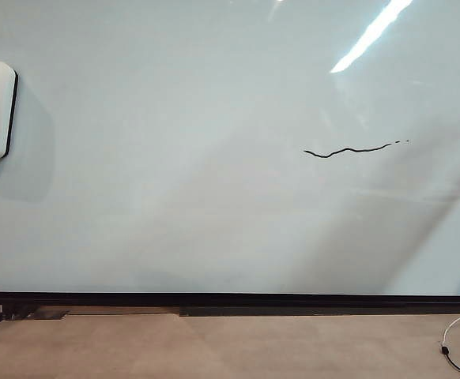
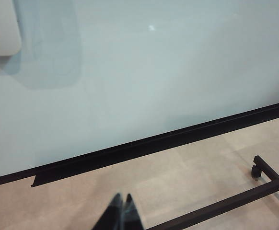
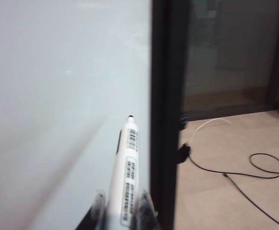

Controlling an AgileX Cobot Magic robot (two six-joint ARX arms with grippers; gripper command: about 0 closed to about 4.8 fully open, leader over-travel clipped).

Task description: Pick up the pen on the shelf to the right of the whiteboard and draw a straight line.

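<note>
1. Only the exterior view shows the straight line [image 1: 355, 149], a thin, wavy black stroke right of centre on the glossy whiteboard [image 1: 175, 174]; neither gripper appears there.
2. My left gripper [image 2: 122, 213] hangs low over beige floor, its dark tips pressed together.
3. My right gripper [image 3: 122, 211] pinches the pen [image 3: 125, 167], whitish barrel, dark tip, beside the board's black edge.

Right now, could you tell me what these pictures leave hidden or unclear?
- Exterior view: neither arm shows; just the whiteboard, the straight line, a white object at the left edge, and floor with a cable.
- Right wrist view: the right gripper is shut on the pen; the lower barrel is cut off by the frame edge, and its print is blurred.
- Left wrist view: only the tips of the shut left gripper show; the line is out of frame.
</note>
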